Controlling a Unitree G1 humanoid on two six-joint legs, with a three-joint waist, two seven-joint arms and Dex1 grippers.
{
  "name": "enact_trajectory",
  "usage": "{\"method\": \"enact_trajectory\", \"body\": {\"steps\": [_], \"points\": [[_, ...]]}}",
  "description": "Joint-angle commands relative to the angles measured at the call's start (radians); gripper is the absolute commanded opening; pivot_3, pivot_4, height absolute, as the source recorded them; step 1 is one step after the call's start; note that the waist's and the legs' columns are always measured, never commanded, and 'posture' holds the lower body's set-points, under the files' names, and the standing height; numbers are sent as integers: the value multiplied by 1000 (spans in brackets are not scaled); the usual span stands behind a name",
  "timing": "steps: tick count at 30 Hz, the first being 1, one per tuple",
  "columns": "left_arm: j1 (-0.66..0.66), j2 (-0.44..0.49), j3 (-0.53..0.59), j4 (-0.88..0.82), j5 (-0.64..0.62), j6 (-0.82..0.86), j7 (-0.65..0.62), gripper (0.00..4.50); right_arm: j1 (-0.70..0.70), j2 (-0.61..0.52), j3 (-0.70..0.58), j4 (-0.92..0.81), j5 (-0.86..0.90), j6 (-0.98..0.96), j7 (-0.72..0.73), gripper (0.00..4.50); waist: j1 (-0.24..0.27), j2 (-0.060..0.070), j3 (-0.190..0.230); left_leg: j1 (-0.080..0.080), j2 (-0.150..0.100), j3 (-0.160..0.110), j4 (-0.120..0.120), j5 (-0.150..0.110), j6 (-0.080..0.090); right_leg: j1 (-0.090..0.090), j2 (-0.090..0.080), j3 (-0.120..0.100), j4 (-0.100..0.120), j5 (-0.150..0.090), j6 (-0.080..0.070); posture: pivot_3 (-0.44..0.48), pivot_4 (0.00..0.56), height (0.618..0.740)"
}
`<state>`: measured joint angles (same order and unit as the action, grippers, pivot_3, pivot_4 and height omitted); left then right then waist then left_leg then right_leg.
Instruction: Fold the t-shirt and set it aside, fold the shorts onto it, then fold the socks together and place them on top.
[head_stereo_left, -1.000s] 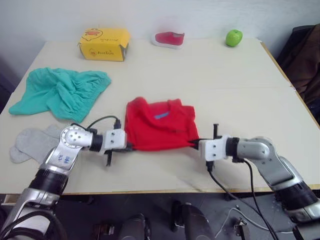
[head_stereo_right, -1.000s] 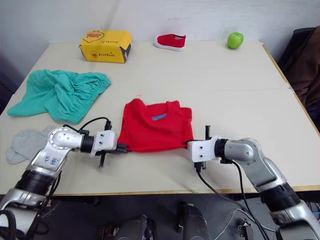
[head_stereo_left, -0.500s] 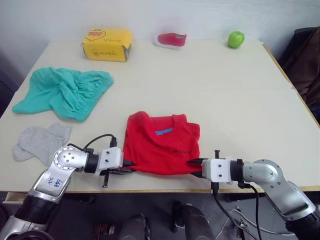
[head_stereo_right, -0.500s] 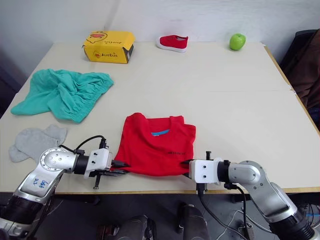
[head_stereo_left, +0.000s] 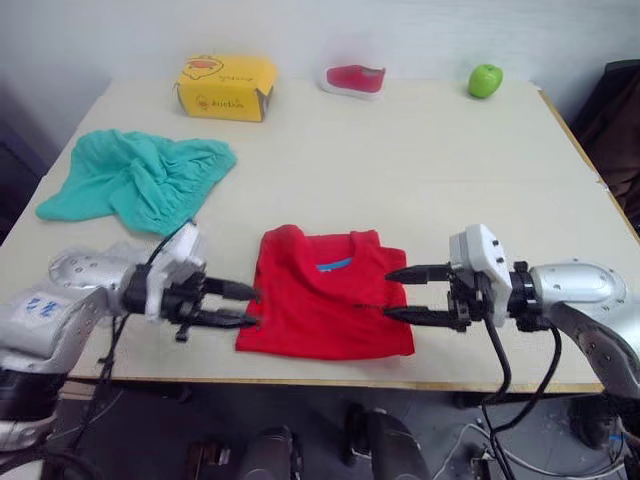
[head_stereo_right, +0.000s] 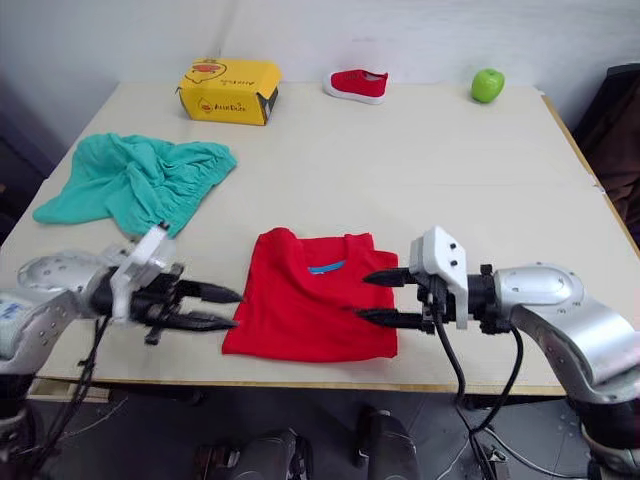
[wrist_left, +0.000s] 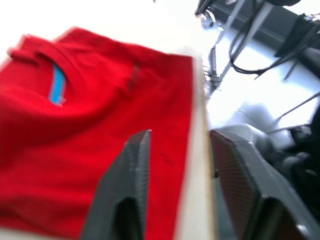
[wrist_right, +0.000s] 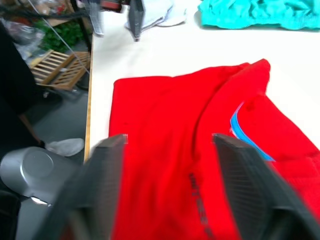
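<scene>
The t-shirt (head_stereo_right: 312, 297) lies folded — both the left gripper (head_stereo_right: 218, 307) at its 9 o'clock and the right gripper (head_stereo_right: 374, 297) at its 3 o'clock gape empty, so setting it aside likely calls for regrasping.

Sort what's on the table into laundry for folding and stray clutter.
For folding: t-shirt, shorts, socks.
Clutter: yellow box, red shoe, green apple.
</scene>
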<state>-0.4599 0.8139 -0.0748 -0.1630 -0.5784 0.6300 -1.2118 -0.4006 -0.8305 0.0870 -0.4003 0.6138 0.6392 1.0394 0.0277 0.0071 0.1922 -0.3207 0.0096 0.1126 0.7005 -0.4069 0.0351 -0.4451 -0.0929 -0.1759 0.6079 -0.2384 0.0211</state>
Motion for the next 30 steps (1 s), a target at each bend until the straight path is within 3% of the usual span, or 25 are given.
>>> {"method": "enact_trajectory", "body": {"steps": [1, 4, 7, 10, 14, 17, 21, 25, 28, 30], "points": [[-87, -96, -142, 108, 125, -33, 37, 697, -71, 63, 110, 150, -123, -70, 14, 1083, -3, -1, 0, 0, -1, 1, 0, 0, 0, 0, 0, 0, 0, 0, 0, 0, 150, 740], [-126, -156, -245, 181, 226, -81, 32, 0, -146, 133, 198, 303, -218, -137, 45, 43, -12, -1, 0, -1, -1, 2, 0, 0, 1, 0, 2, 1, -1, 1, 1, 0, 150, 740], [-125, -180, -286, 228, 293, -106, 54, 0, -190, 176, 257, 429, -307, -197, 64, 13, -20, -1, 0, 0, 2, 3, 0, 1, 0, 0, 4, 2, -1, 1, 1, 0, 150, 740], [-81, -139, -317, 233, 358, -166, 29, 0, -256, 218, 279, 619, -430, -311, 14, 13, -32, -1, 0, 0, 3, 2, 0, 2, -1, -1, 4, 2, 0, 0, 1, 0, 150, 740], [-19, -95, -299, 232, 384, -206, 33, 0, -406, 274, 225, 944, -548, -434, -182, 13, -45, -1, -1, 4, 3, 6, 0, 2, -3, 1, 3, 8, 4, 1, 0, 0, 150, 740], [10, -91, -268, 226, 375, -211, 42, 0, -473, 292, 186, 1069, -573, -504, -232, 13, -48, -1, -2, 7, 3, 4, 0, 3, -3, 1, 2, 8, 5, 0, -1, 0, 150, 740], [34, -92, -193, 172, 315, -170, 43, 0, -477, 308, 98, 959, -465, -460, -123, 13, -56, 0, -2, 5, 3, 4, -1, 3, -3, 0, 2, 8, 5, 0, -2, 0, 150, 740], [-14, -81, -67, 81, 136, 23, 13, 0, -367, 264, 50, 549, -278, -230, 9, 13, -55, 1, -1, 1, 4, 4, 0, 3, -4, -5, 2, 7, 7, -1, -2, 0, 150, 740], [-64, -78, -39, 89, 109, 83, 22, 0, -283, 235, 45, 340, -204, -92, 21, 13, -47, 1, -1, 0, 4, 3, 1, 3, -4, -6, 2, 7, 7, -1, -2, 0, 150, 740], [-140, -106, -48, 193, 158, 62, 63, 0, -172, 189, 103, 206, -221, -78, 45, 13, -29, 0, -1, 0, 3, 2, 1, 3, -4, -5, 2, 7, 6, 0, -2, 0, 150, 740]]}}
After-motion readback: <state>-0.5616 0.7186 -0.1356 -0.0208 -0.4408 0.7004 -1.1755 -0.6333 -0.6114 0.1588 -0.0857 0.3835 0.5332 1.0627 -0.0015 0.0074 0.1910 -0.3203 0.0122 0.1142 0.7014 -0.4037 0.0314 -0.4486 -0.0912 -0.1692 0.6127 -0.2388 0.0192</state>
